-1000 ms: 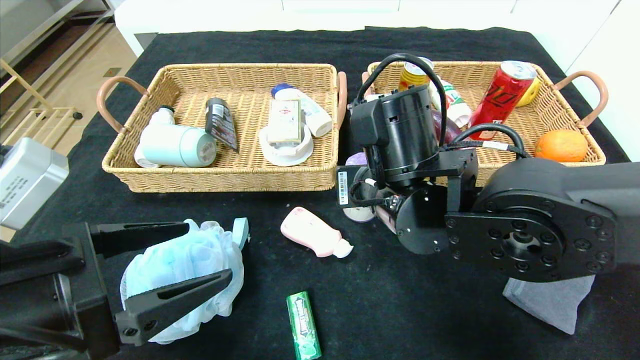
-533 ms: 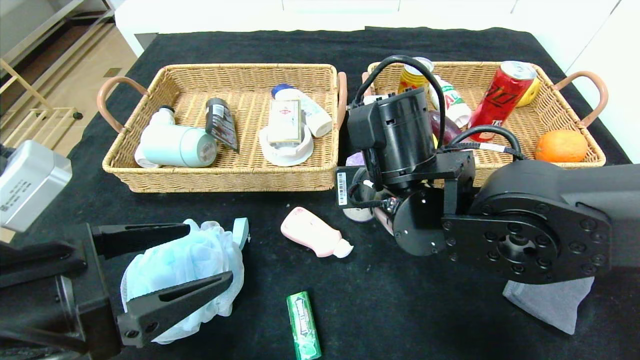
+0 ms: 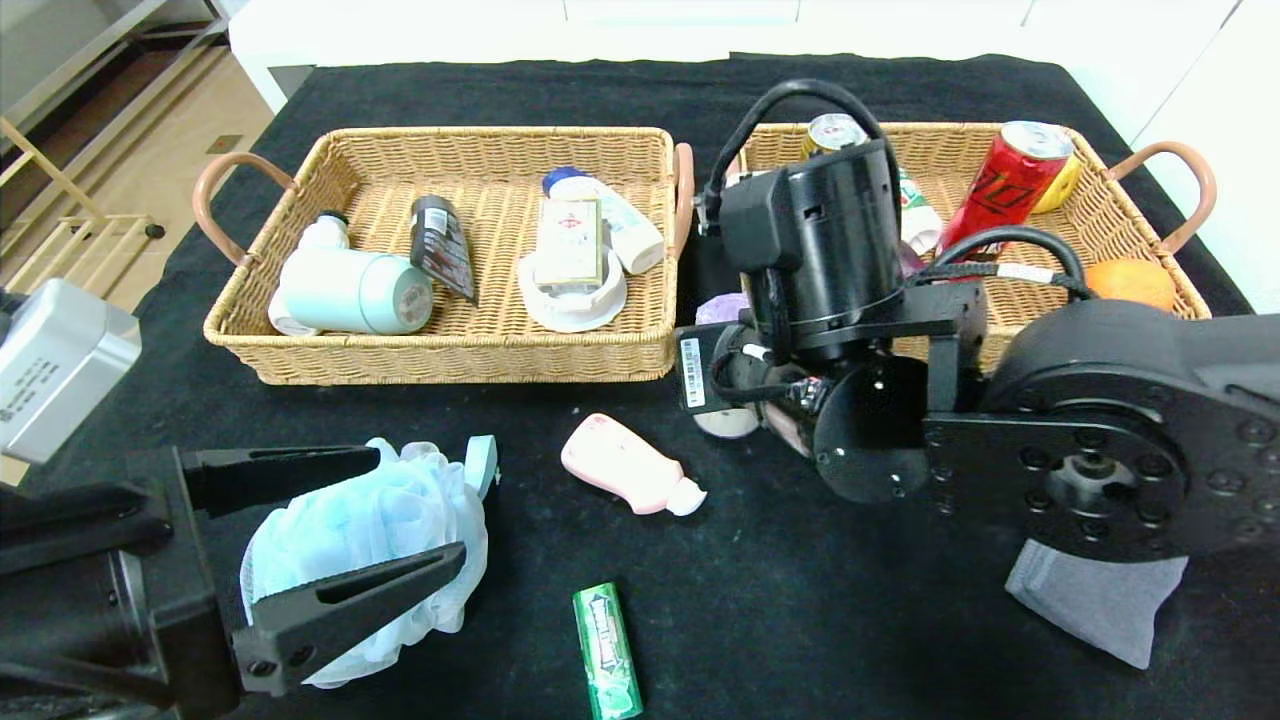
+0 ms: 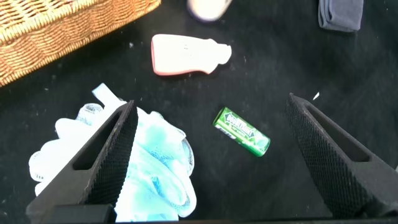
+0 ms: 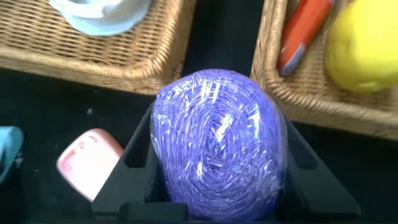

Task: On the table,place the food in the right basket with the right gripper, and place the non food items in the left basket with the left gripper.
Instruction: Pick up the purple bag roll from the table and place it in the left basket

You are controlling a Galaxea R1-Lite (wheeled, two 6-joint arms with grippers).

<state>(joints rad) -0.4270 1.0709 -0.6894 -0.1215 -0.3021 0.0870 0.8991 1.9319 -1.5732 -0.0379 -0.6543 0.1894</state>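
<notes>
My right gripper (image 5: pixel 217 149) is shut on the purple-ended white bag roll (image 5: pixel 217 140), held just above the table (image 3: pixel 850 620) in the gap between the left basket (image 3: pixel 300 170) and the right basket (image 3: pixel 1100 170). A lemon (image 5: pixel 364 46) and an orange sausage (image 5: pixel 301 31) lie in the right basket. My left gripper (image 3: pixel 420 505) stands open over the light-blue bath pouf (image 3: pixel 370 540), one finger above it and the other clear of it. The pink bottle (image 3: pixel 625 465) lies mid-table. A green gum pack (image 3: pixel 606 650) rests near the front edge, a grey towel (image 3: pixel 1095 600) under my right arm.
The left basket holds a mint flask (image 3: pixel 350 290), a dark tube (image 3: pixel 440 245) and white packs (image 3: pixel 572 255). In the right basket are a red can (image 3: pixel 1005 190), a yellow can (image 3: pixel 835 130) and an orange fruit (image 3: pixel 1130 280). The table's left edge drops to the floor.
My right arm has lifted and shifted right and toward the baskets, carrying the bag roll. The left gripper and the pouf have not moved.
</notes>
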